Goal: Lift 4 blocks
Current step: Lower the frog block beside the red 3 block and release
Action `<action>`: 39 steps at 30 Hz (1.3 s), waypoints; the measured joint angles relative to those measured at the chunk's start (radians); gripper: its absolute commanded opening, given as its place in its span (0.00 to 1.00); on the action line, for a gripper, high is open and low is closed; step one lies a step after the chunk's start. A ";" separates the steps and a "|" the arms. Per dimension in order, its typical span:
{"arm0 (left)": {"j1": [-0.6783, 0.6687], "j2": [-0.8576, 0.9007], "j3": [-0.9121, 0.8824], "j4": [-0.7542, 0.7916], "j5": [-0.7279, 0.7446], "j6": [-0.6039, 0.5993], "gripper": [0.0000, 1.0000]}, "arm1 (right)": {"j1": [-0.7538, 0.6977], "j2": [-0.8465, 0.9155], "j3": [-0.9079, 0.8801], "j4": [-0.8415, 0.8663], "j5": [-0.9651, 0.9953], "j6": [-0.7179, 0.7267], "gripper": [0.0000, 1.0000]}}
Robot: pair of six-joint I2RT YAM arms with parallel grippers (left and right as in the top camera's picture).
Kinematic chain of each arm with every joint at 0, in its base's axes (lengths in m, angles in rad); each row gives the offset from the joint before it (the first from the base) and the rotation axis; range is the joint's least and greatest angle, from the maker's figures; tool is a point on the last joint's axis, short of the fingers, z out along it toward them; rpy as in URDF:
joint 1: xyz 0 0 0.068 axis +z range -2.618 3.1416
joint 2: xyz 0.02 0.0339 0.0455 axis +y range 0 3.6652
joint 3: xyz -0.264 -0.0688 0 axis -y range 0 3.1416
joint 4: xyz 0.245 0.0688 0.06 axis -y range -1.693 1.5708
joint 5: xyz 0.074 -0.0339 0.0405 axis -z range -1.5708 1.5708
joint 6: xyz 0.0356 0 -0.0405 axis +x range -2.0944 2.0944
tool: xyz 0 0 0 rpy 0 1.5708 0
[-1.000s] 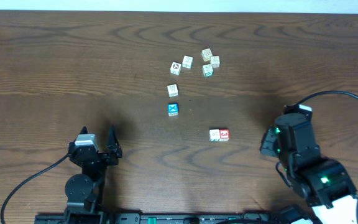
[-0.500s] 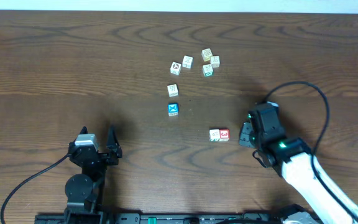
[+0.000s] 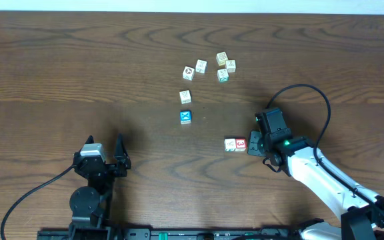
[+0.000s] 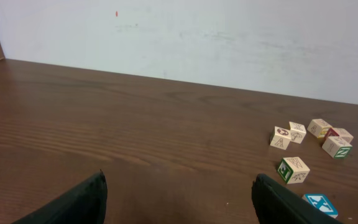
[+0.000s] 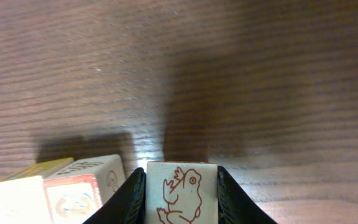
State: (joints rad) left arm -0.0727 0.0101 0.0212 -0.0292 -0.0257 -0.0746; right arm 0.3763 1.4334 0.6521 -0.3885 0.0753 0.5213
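Observation:
A red-topped block (image 3: 240,144) and a white-faced block (image 3: 230,145) sit side by side on the table, right of centre. My right gripper (image 3: 253,145) has reached the red one from the right. In the right wrist view a third block's frog face (image 5: 182,193) fills the gap between the jaws of the right gripper (image 5: 180,170), both fingers against its sides. The red block's neighbour (image 5: 73,190) touches it on the left. The blue block (image 3: 185,117) (image 4: 320,204) and a white block (image 3: 185,97) with a green side (image 4: 293,169) lie mid-table. My left gripper (image 3: 104,148) (image 4: 179,186) hangs open over bare wood.
Several pale cream cubes (image 3: 222,67) (image 4: 319,132) are scattered at the back of the table, beyond the blue block. A white wall (image 4: 179,37) rises behind the table's far edge. The right arm's black cable (image 3: 312,93) loops above the table.
The right arm swung in from the right side and leftward until the block in its jaws was beside the red block. The other blocks and the left arm have not moved.

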 measured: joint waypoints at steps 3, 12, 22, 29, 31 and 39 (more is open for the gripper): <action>0.000 0.000 0.000 0.000 0.000 0.000 0.75 | 0.010 0.000 0.000 0.017 -0.003 -0.026 0.10; 0.000 0.000 0.000 0.000 0.000 0.000 0.75 | 0.016 0.000 0.000 0.031 -0.006 -0.089 0.15; 0.000 0.000 0.000 0.000 0.000 0.000 0.75 | 0.016 0.000 0.000 0.031 -0.006 -0.098 0.17; 0.000 0.000 0.000 0.000 0.000 0.000 0.75 | 0.016 0.000 0.000 0.051 -0.005 -0.102 0.17; 0.000 0.000 0.000 0.000 0.000 0.000 0.75 | 0.016 0.000 0.000 0.059 -0.005 -0.106 0.17; 0.000 0.000 0.000 0.000 0.000 0.000 0.75 | 0.016 0.000 0.000 0.060 -0.005 -0.109 0.16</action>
State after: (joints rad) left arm -0.0727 0.0105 0.0212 -0.0292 -0.0257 -0.0746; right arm 0.3920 1.4334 0.6521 -0.3286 0.0704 0.4122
